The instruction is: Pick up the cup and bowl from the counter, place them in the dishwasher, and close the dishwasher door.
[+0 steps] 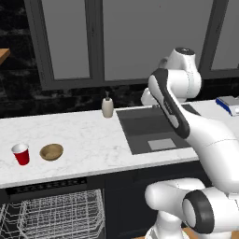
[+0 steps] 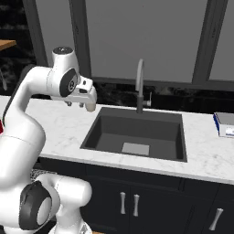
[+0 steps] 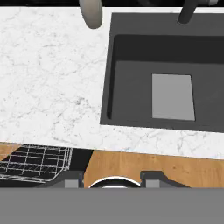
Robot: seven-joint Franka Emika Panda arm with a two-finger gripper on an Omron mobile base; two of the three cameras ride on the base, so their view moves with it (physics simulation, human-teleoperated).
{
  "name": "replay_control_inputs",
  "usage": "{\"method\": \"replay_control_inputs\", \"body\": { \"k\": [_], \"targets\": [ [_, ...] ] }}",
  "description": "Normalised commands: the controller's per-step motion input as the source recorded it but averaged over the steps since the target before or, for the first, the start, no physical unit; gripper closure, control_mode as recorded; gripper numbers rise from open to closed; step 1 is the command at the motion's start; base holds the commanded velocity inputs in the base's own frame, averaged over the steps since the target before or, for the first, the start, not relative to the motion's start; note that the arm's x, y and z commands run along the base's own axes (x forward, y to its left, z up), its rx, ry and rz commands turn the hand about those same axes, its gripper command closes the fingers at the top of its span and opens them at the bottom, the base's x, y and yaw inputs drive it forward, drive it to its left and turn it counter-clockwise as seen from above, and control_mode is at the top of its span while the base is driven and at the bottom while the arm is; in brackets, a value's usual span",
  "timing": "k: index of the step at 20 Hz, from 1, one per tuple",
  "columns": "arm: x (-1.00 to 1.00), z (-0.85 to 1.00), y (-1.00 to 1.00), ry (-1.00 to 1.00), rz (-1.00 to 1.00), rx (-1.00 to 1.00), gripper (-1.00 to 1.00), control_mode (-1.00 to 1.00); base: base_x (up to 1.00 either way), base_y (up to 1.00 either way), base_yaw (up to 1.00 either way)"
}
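Here, white marble counter (image 1: 93, 140), dark inset sink (image 2: 137, 132), grey windows (image 1: 135, 37)

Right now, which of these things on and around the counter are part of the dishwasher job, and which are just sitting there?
For the job:
cup
bowl
counter
dishwasher, racks pulled out

Just lying about:
soap dispenser
sink
faucet
blue and white box

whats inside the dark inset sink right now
The dark inset sink holds just a flat light grey rectangular panel on its floor; no dishes. From the left base view, the white robot arm covers the basin's right part. The curved grey faucet stands behind it.
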Motion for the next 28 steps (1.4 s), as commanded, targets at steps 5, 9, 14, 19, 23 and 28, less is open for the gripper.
{"method": "replay_control_inputs", "body": {
  "k": [5, 9, 14, 19, 23, 28],
  "targets": [
    [-0.28, -0.12, 0.26, 0.01, 0.00, 0.04, -1.00, -1.00, 0.00, 0.00, 0.00],
    [-0.84, -0.33, 0.77, -0.03, 0.00, 0.06, -1.00, -1.00, 0.00, 0.00, 0.00],
    [-0.68, -0.28, 0.99, -0.01, 0.00, 0.00, -1.00, -1.00, 0.00, 0.00, 0.00],
    [-0.38, -0.06, 0.99, 0.00, 0.00, -0.01, -1.00, -1.00, 0.00, 0.00, 0.00],
    [-0.06, 0.00, 0.85, 0.00, 0.00, 0.00, -1.00, -1.00, 0.00, 0.00, 0.00],
    [0.00, -0.16, 0.86, 0.00, 0.00, 0.00, -1.00, -1.00, 0.00, 0.00, 0.00]
  ]
}}
